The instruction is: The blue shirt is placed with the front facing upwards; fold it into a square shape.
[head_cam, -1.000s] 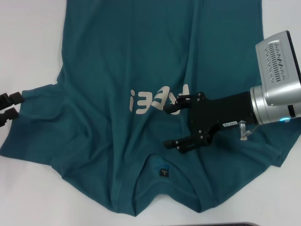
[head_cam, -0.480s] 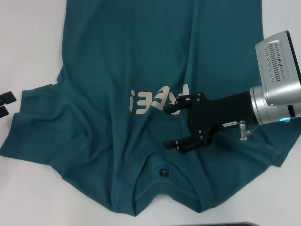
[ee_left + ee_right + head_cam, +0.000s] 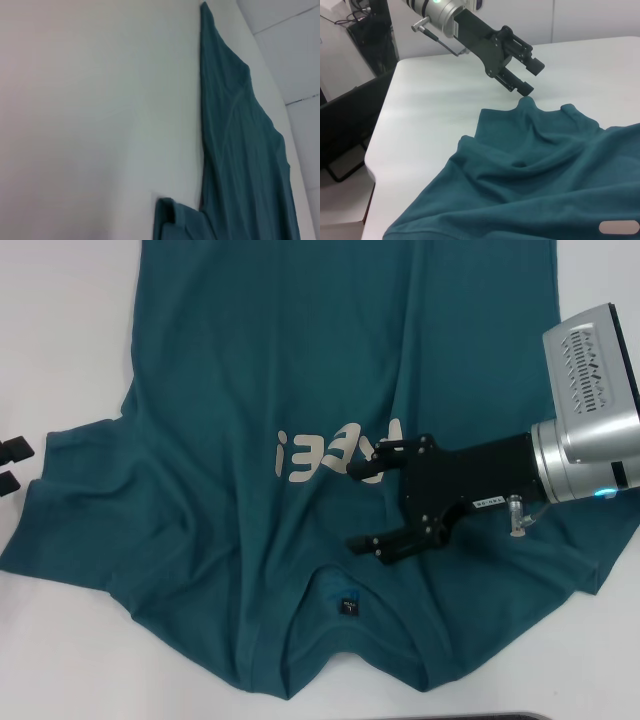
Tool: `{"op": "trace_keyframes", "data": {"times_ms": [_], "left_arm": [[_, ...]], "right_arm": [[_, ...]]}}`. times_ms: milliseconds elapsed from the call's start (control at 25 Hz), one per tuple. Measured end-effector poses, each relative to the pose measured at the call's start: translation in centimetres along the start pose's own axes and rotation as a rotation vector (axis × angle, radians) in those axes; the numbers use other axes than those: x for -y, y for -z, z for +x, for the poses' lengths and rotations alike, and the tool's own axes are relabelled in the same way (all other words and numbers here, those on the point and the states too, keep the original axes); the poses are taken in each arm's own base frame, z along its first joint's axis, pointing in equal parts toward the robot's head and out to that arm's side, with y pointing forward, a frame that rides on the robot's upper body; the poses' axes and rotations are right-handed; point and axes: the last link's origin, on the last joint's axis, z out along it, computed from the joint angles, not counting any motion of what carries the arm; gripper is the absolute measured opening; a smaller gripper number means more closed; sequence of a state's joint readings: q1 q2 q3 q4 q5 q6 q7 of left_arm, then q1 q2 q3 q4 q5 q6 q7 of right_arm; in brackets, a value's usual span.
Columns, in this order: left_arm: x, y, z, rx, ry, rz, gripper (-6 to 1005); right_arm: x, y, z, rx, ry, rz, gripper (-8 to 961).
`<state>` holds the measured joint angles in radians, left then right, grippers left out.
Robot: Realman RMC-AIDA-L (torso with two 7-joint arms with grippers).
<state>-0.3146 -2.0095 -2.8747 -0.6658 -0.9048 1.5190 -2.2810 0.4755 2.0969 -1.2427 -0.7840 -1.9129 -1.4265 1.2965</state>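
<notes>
The blue shirt [image 3: 260, 360] lies spread front-up on the white table [image 3: 60, 320], its off-white lettering [image 3: 335, 452] at mid-chest and its collar with a dark neck label [image 3: 347, 605] toward the near edge. My right gripper [image 3: 366, 497] hovers open over the chest, between the lettering and the collar, with nothing between its fingers. At the far left edge, my left gripper [image 3: 10, 465] is open and empty. In the right wrist view the left gripper [image 3: 532, 78] sits just off the tip of the sleeve [image 3: 527, 107]. The left wrist view shows only the shirt's edge [image 3: 240, 150] on the table.
Wrinkles run across the shirt around the collar and the left sleeve [image 3: 60, 510]. Bare white table [image 3: 445, 110] lies to the shirt's left. Dark equipment [image 3: 350, 100] stands beyond the table's edge. A dark strip [image 3: 500, 717] lies along the near edge.
My left gripper has drawn back to the left, away from the sleeve, so less of it shows. The right gripper and the shirt have stayed put.
</notes>
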Motion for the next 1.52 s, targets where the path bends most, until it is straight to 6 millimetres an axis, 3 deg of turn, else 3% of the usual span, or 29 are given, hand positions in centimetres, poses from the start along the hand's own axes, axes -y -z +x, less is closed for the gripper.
{"op": "trace_keyframes", "data": {"times_ms": [1520], "left_arm": [[0.6, -1.1, -0.6, 0.049, 0.007, 0.047, 615]], "right_arm": [[0.1, 0.1, 0.0, 0.004, -0.003, 0.005, 903]]}}
